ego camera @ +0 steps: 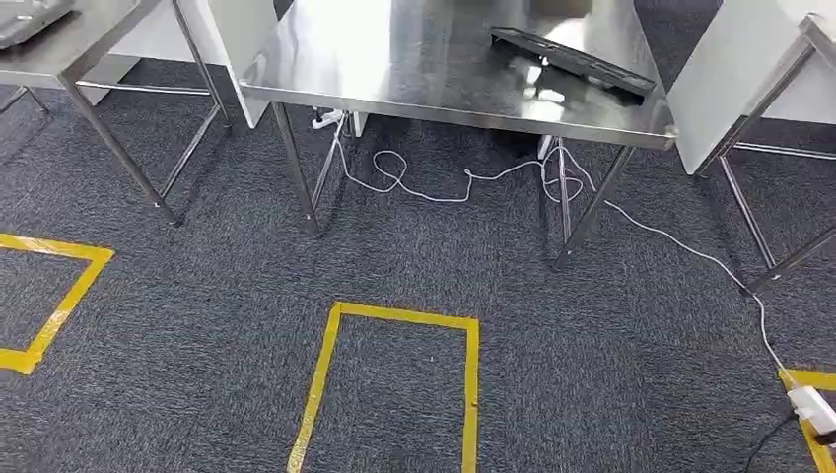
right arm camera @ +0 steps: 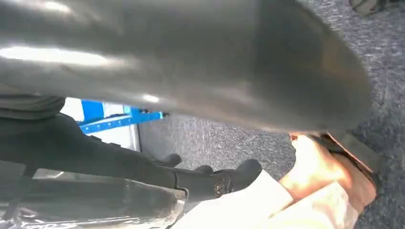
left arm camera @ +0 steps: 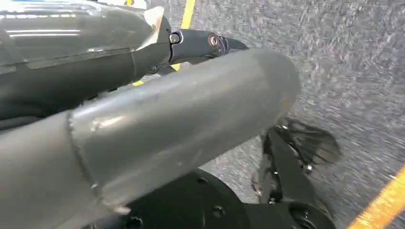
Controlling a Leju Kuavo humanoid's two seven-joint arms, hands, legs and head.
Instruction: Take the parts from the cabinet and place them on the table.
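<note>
A flat black part [ego camera: 574, 59] lies on the steel table [ego camera: 414, 89] ahead, near its right end. My left hand [left arm camera: 181, 109] hangs over the carpet; its thick grey thumb and dark fingers [left arm camera: 205, 42] stretch out apart, with carpet showing between them. In the right wrist view my right hand [right arm camera: 191, 86] hangs the same way, dark fingers [right arm camera: 215, 181] held away from the thumb with nothing between them.
Yellow tape boxes [ego camera: 394, 384] mark the dark carpet in front of the table. A white cable [ego camera: 651, 232] trails under the table to a power strip [ego camera: 813, 406] at the right. More steel tables [ego camera: 59, 44] stand at both sides. A person's foot [right arm camera: 325, 171] is near my right hand.
</note>
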